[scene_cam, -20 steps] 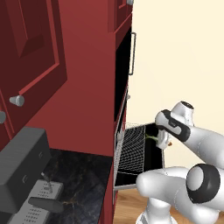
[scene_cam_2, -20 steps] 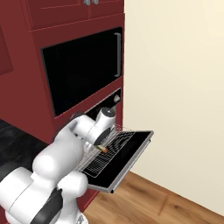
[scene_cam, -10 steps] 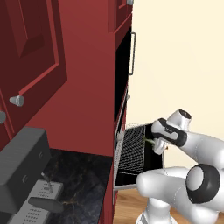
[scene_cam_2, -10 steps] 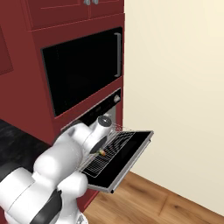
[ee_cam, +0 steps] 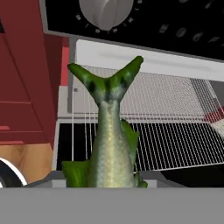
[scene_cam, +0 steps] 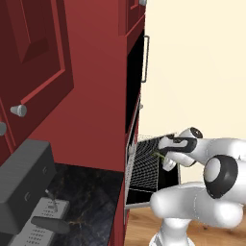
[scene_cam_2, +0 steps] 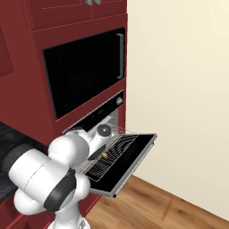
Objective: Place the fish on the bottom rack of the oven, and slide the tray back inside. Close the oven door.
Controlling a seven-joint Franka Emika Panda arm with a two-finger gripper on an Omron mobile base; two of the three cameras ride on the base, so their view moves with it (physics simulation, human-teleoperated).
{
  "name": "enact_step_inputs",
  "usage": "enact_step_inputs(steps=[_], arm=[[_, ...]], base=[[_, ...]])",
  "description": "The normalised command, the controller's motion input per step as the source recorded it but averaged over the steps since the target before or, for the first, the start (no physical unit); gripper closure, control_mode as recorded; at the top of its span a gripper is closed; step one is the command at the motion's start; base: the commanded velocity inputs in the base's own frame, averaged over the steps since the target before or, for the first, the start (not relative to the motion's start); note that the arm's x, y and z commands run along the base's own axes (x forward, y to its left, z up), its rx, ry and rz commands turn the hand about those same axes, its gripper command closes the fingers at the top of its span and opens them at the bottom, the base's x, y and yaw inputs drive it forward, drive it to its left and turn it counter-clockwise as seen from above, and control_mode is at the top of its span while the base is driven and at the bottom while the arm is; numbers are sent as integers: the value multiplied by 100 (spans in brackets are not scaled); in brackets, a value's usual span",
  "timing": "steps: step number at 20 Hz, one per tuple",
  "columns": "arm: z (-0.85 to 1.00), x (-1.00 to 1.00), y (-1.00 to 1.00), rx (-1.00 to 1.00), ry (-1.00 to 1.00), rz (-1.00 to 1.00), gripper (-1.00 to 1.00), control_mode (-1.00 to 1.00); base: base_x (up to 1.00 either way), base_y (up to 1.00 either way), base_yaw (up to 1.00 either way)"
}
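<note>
My gripper [scene_cam: 164,153] is shut on the fish [ee_cam: 111,144], a greenish-grey fish whose forked tail points up in the hand view. Its orange end [scene_cam_2: 104,155] shows just above the bottom rack [scene_cam_2: 117,150]. That silver wire grid is pulled out over the open oven door [scene_cam_2: 136,160], which lies flat. The fish [scene_cam: 158,154] hangs low over the rack [scene_cam: 143,166], close to the oven [scene_cam_2: 96,115] front. The round knob [ee_cam: 106,11] and dark control strip sit right behind the tail. The fish sticks up between my fingertips.
A black-glass appliance [scene_cam_2: 82,71] with a vertical bar handle [scene_cam: 145,52] sits above the oven. A dark stone counter [scene_cam: 89,211] with a grey appliance [scene_cam: 24,182] lies to the left. Wood floor [scene_cam_2: 174,208] and a cream wall are on the right.
The arm has come down and forward, bringing the fish a little lower and further in over the pulled-out rack.
</note>
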Motion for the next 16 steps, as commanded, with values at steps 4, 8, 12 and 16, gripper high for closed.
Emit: enact_step_inputs(steps=[4, 8, 12, 16], arm=[[-15, 44, 0, 0, -2, 0, 100, -100], [-16, 42, 0, 0, 0, 0, 100, -100], [-22, 39, 0, 0, 0, 0, 100, -100], [-29, 35, 0, 0, -2, 0, 100, -100]], base=[[0, 0, 0], [0, 0, 0], [0, 0, 0], [0, 0, 0]])
